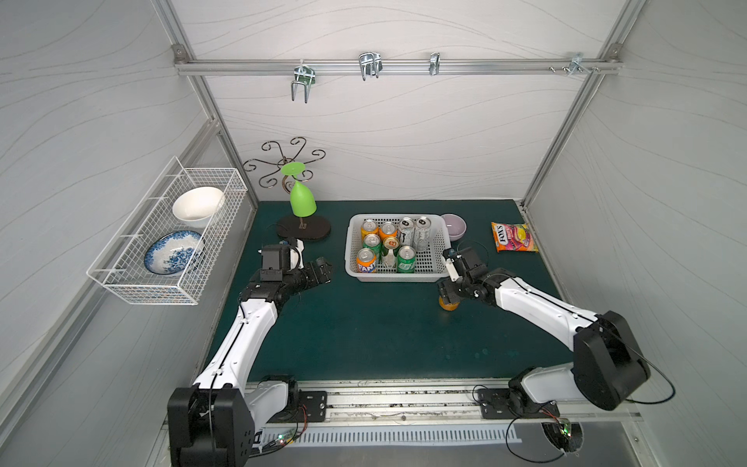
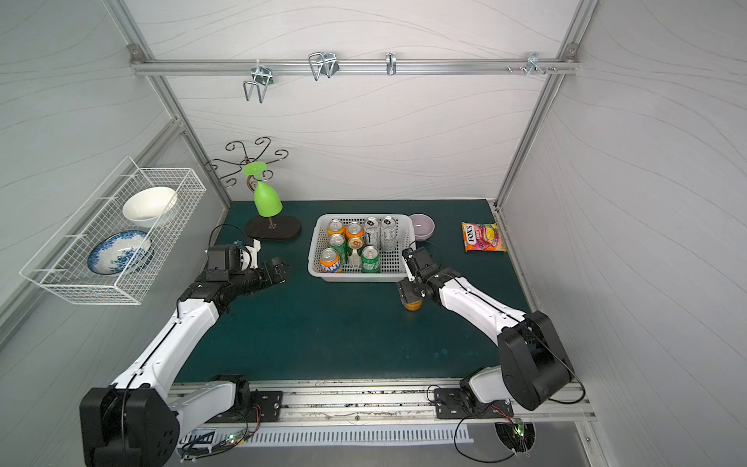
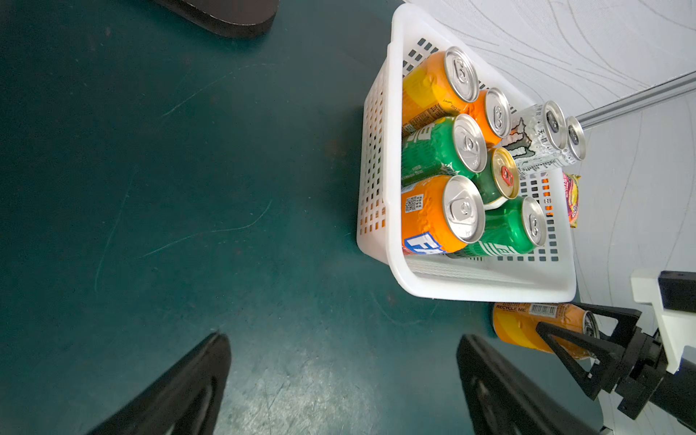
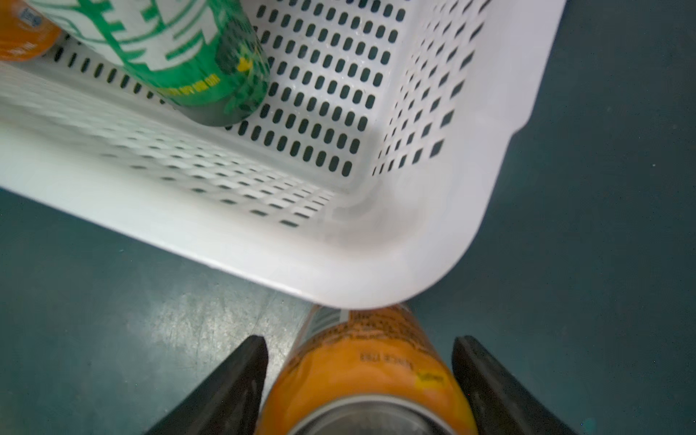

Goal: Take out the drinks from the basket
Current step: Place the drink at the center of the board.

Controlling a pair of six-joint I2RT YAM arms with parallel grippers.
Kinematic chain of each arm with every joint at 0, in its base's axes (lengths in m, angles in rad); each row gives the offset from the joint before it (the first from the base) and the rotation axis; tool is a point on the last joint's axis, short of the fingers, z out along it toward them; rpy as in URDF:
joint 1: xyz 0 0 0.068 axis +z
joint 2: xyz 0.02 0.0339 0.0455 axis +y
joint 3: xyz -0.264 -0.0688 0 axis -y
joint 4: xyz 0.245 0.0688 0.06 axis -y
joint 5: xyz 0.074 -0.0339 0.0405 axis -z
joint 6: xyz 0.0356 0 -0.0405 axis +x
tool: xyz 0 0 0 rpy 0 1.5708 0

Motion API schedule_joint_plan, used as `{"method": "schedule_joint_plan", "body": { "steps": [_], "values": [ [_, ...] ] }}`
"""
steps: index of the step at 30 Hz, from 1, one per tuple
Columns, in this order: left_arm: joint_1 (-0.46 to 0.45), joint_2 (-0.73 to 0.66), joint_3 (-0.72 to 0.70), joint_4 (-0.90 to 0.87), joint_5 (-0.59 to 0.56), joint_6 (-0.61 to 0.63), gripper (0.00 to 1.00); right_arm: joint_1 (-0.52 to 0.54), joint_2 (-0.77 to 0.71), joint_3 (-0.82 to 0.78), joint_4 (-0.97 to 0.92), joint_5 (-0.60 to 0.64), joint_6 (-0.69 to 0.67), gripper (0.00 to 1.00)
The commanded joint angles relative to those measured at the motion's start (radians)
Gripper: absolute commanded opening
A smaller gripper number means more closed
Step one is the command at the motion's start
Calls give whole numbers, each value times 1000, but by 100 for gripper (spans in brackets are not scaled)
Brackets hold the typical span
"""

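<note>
The white basket [image 1: 388,279] [image 3: 482,290] [image 4: 339,278] stands at the back middle of the green mat. Several drinks stand upright in it: orange cans [image 1: 366,260], green cans [image 1: 406,259], a gold-topped can [image 1: 390,247] and two slim silver cans [image 1: 406,231]. One orange can [image 1: 449,304] [image 4: 361,373] stands on the mat just outside the basket's near right corner. My right gripper [image 1: 446,293] [image 4: 360,341] reaches down around it, open, with small gaps between its fingers and the can. My left gripper [image 1: 323,269] [image 3: 342,337] hangs wide open over bare mat left of the basket, holding nothing.
A purple bowl [image 1: 453,225] sits behind the basket's right corner, and a candy bag [image 1: 514,237] lies further right. A dark stand with a green goblet [image 1: 302,202] is at the back left. A wire rack [image 1: 169,234] with two bowls hangs on the left wall.
</note>
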Motion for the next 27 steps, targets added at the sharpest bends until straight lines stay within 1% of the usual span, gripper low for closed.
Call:
{"method": "schedule_joint_plan", "body": {
  "steps": [1,7,10,13,18,22,27],
  "values": [
    [3,-16,-2,43,27,21,98,2,-35,51,-53,-37,-15,88],
    [0,-17,12,33,35,19,98,-1,-122,105,-153,-73,-43,99],
    [-8,-16,39,-3,28,15,98,-14,-189,138,-210,-111,-62,99],
    [-36,-5,86,-51,2,23,98,-28,-246,172,-271,-124,-85,99],
    [-139,37,200,-139,-82,66,98,-84,-338,185,-315,-168,-72,99],
    [-237,89,302,-190,-170,117,98,-107,-408,154,-310,-156,-58,99],
    [-343,221,470,-296,-311,171,99,-123,-475,111,-306,-141,-44,99]
  ]
}}
